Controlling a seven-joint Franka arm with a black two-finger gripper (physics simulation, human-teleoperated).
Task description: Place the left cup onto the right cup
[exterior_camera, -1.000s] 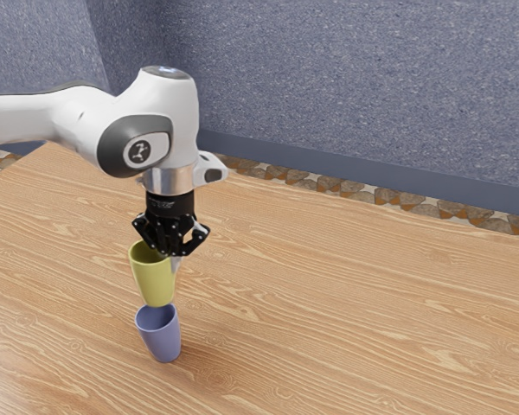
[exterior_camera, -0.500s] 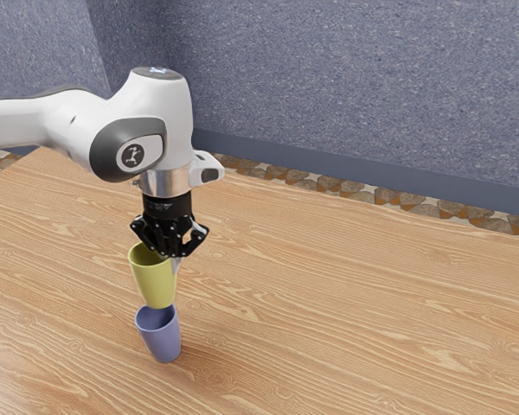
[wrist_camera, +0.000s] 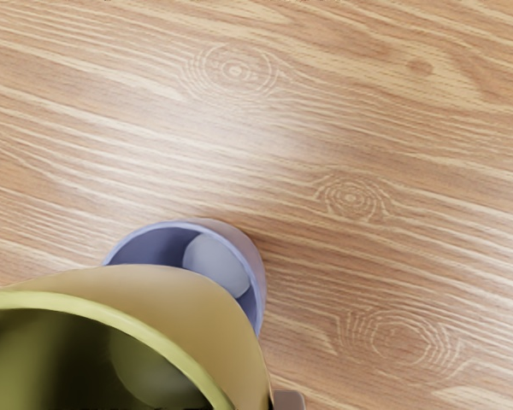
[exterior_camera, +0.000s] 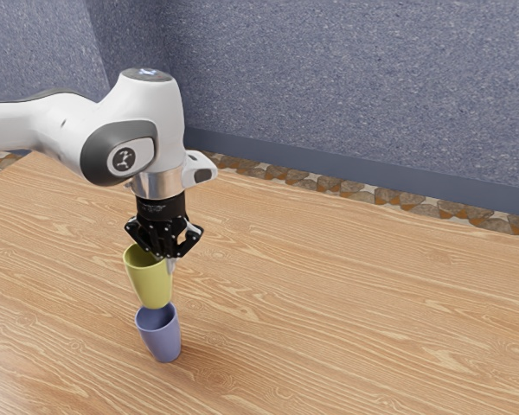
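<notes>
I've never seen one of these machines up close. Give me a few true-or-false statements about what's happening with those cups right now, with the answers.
1. The claw grips the yellow-green cup at its rim. True.
2. The yellow-green cup hangs just over the blue cup. True.
3. The blue cup lies on its side. False: it stands upright, mouth up.
4. The yellow-green cup is upside down. False: its mouth faces up.
5. The surface below is white plastic. False: the table is grained wood.
</notes>
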